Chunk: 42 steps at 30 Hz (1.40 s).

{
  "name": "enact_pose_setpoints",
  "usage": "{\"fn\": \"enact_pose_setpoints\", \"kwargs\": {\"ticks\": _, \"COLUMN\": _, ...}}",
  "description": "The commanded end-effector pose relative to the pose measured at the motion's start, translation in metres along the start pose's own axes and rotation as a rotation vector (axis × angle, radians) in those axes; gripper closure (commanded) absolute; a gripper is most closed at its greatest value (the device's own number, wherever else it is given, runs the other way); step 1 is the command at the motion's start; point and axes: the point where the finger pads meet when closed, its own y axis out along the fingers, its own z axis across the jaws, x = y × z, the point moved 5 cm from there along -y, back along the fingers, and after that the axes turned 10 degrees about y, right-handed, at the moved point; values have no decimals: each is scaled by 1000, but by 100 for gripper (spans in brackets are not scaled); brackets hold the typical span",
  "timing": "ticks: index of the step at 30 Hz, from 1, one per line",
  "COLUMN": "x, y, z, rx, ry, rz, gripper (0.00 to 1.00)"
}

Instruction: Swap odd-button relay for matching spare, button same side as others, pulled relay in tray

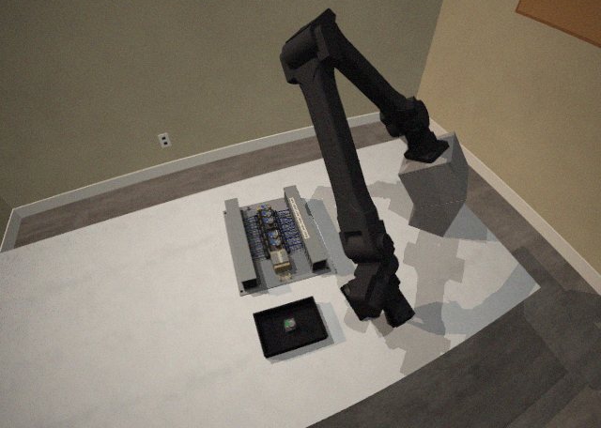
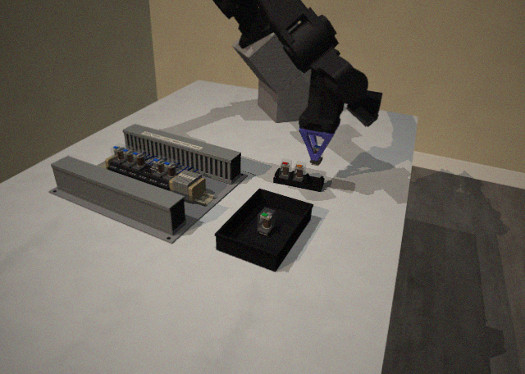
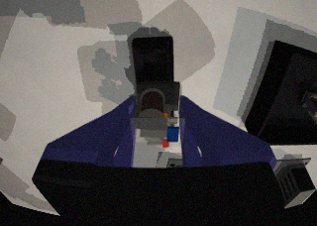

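My gripper (image 2: 316, 160) (image 3: 158, 104), with purple fingers, is shut on a spare relay with a blue test button (image 2: 317, 148) (image 3: 172, 134). It holds the relay above the right end of the black spare holder (image 2: 311, 182) (image 3: 153, 59). A relay with a red button (image 2: 285, 169) and one with an orange button (image 2: 299, 171) stand in that holder. A relay with a green button (image 1: 289, 324) (image 2: 265, 222) stands in the black tray (image 1: 296, 346) (image 2: 245, 252) (image 3: 260, 112). The relay row on the panel shows several blue buttons, with one gap between the third and fourth relays. Gripper and holder are hidden in the top view.
Two tall grey ducts, the outer one (image 1: 242, 249) (image 2: 118, 196) and the inner one (image 1: 310, 234) (image 2: 182, 153), flank the relay row. Beige terminal blocks (image 1: 280, 260) (image 2: 186, 184) stand at the row's near end. The tray lies between the panel and the table's near side.
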Motion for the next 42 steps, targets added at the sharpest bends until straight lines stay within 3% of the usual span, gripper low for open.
{"fn": "enact_pose_setpoints", "kwargs": {"ticks": 1, "x": 11, "y": -35, "z": -13, "rx": -35, "ry": 21, "rz": -40, "gripper": 100}}
{"fn": "enact_pose_setpoints", "kwargs": {"ticks": 14, "x": 12, "y": -57, "z": -16, "rx": -38, "ry": 27, "rz": -47, "gripper": 100}}
{"fn": "enact_pose_setpoints", "kwargs": {"ticks": 42, "x": 10, "y": -56, "z": -20, "rx": -35, "ry": 27, "rz": -44, "gripper": 100}}
